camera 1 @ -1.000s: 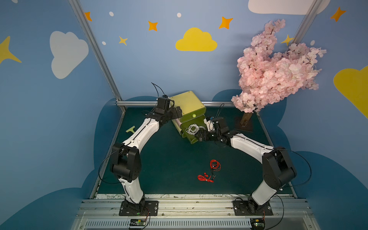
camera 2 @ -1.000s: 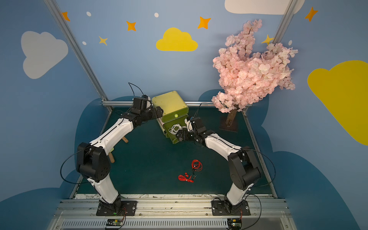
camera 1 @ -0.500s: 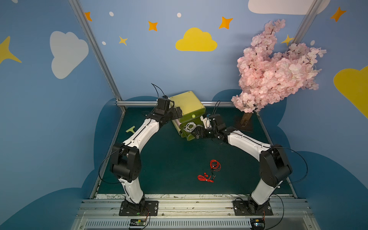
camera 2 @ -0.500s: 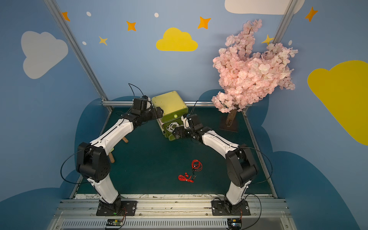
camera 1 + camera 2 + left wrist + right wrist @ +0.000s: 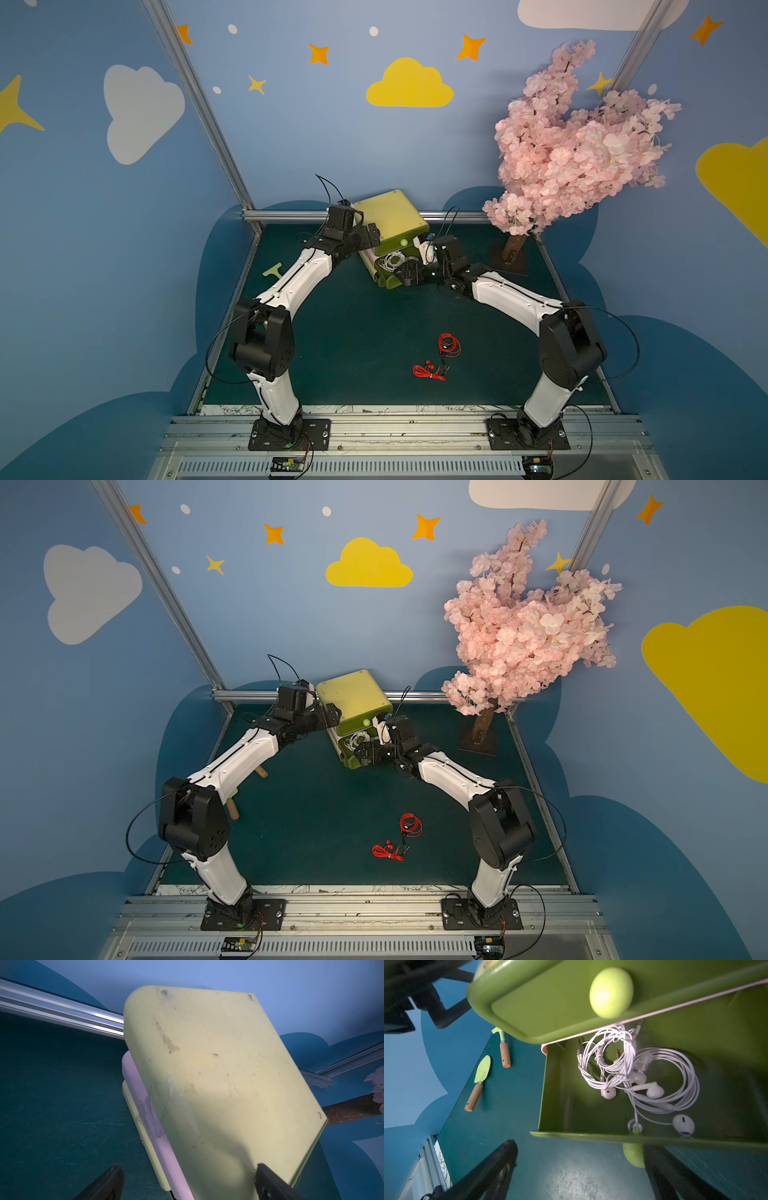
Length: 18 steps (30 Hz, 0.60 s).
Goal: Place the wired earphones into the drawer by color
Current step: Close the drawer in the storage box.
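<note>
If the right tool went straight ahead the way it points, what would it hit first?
Probably the right tool meets the open drawer's front first, at its knob, which sits between the spread fingers. Depth is unclear.

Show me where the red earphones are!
In both top views the red earphones lie on the mat near its front edge, nearer the right arm.

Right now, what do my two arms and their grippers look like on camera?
Both the left arm and the right arm have smooth white link shells between bulky black joint housings, and stand on black base plates. A thin black cable loops beside each. The left gripper and right gripper are black, with long tapered parallel fingers.
</note>
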{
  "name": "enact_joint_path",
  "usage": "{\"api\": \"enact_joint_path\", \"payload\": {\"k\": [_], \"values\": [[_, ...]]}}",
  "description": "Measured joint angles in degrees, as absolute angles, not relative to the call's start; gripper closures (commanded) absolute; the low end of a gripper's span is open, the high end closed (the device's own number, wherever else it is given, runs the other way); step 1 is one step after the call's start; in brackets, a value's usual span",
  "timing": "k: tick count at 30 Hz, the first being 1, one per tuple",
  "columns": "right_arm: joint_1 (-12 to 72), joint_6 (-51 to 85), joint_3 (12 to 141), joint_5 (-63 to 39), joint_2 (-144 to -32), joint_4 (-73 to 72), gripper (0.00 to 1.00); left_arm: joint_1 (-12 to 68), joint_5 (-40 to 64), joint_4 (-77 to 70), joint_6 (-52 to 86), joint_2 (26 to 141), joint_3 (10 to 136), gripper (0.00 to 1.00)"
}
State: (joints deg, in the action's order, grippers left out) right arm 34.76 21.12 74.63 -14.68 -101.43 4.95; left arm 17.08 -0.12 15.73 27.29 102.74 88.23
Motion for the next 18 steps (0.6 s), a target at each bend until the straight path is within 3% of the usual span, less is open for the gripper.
{"api": "enact_joint_path", "payload": {"k": [18], "values": [[35.2, 20.6, 78.4, -14.2, -108.5, -4.5, 0.01, 17.1, 0.1, 15.3, 27.4, 102.6, 87.9, 0.00]]}}
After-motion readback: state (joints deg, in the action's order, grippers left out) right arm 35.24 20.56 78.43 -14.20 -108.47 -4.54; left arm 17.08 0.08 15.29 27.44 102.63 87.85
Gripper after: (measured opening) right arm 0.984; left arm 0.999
